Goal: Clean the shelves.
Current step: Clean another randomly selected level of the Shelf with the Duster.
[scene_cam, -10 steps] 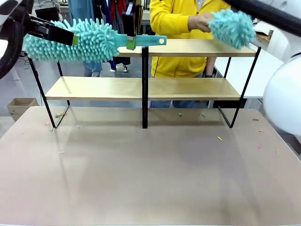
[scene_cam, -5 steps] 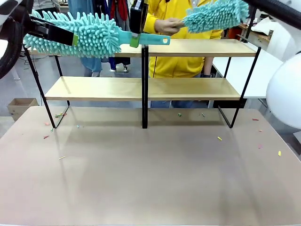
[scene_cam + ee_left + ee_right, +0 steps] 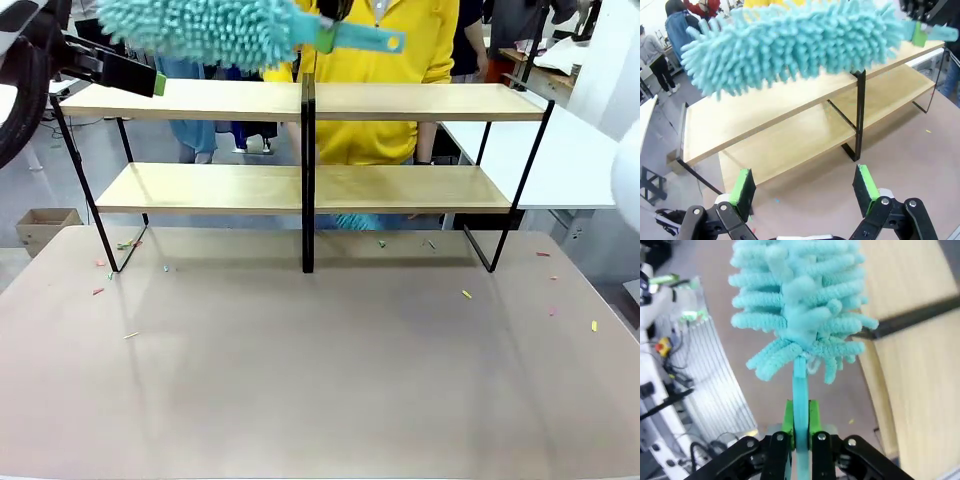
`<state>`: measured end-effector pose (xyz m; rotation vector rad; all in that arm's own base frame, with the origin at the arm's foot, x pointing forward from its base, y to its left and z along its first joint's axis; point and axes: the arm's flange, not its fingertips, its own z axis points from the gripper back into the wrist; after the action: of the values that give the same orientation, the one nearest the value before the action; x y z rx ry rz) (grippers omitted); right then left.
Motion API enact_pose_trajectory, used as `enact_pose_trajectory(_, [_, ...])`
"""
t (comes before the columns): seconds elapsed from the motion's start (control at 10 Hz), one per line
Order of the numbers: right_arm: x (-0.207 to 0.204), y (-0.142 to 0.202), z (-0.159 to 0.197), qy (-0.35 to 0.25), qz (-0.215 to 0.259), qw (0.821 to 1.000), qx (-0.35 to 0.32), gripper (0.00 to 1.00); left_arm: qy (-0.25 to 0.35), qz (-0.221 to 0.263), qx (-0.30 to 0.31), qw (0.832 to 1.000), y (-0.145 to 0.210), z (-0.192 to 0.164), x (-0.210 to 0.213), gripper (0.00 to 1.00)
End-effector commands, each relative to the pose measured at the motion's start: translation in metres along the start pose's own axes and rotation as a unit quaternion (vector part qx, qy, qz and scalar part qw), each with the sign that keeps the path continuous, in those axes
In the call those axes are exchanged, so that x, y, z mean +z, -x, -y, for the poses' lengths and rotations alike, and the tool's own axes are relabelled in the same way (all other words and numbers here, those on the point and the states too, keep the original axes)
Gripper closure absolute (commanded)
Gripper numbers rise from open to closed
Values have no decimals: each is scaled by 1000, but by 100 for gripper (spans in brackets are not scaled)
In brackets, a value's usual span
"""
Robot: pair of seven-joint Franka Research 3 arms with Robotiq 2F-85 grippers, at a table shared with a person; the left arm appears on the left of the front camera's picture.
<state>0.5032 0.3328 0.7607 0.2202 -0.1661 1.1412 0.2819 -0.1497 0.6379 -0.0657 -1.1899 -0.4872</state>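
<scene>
**Duster held above the top board**

We see the shelves point(image 3: 420, 100) standing along the far edge of the surface point(image 3: 320, 400), toward 12 o'clock. The right gripper point(image 3: 801, 422) is clenched on the flat handle of a teal duster point(image 3: 200, 28). The duster hangs above the left half of the top board, its fluffy head toward 11 o'clock. The left gripper point(image 3: 805, 187) is released, its fingers spread with nothing between them, at 10 o'clock by the top board's left end. From the shelves' feet to the near edge at 6 o'clock the surface lies open, with small coloured scraps point(image 3: 466, 294) scattered on it. A person in yellow point(image 3: 420, 40) stands behind the shelves.
</scene>
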Motion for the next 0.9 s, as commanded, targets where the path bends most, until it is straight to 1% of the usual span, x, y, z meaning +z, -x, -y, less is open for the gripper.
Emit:
enact_pose_trajectory(0.0, [-12, 17, -56, 51, -11, 997, -64, 88, -2, 0, 0, 1000, 1, 0, 0, 0])
enact_pose_trajectory(0.1, [-26, 29, -74, 101, -29, 987, -119, 88, -2, 0, 0, 1000, 1, 0, 0, 0])
enact_pose_trajectory(0.2, [15, 3, -14, 20, 0, 999, -33, 88, -2, 0, 0, 1000, 1, 0, 0, 0])
enact_pose_trajectory(0.4, [15, 3, -14, 20, 0, 999, -33, 88, -2, 0, 0, 1000, 1, 0, 0, 0])
enact_pose_trajectory(0.5, [18, -4, -33, 46, -7, 997, -59, 88, -2, 0, 0, 1000, 1, 0, 0, 0])
enact_pose_trajectory(0.6, [32, 19, -31, 40, 37, 997, -63, 88, -2, 0, 0, 1000, 1, 0, 0, 0])
enact_pose_trajectory(0.7, [46, 52, -31, 36, 65, 993, -91, 88, -2, 0, 0, 1000, 1, 0, 0, 0])
enact_pose_trajectory(0.8, [58, 101, -26, 28, 98, 988, -120, 88, -2, 0, 0, 1000, 1, 0, 0, 0])
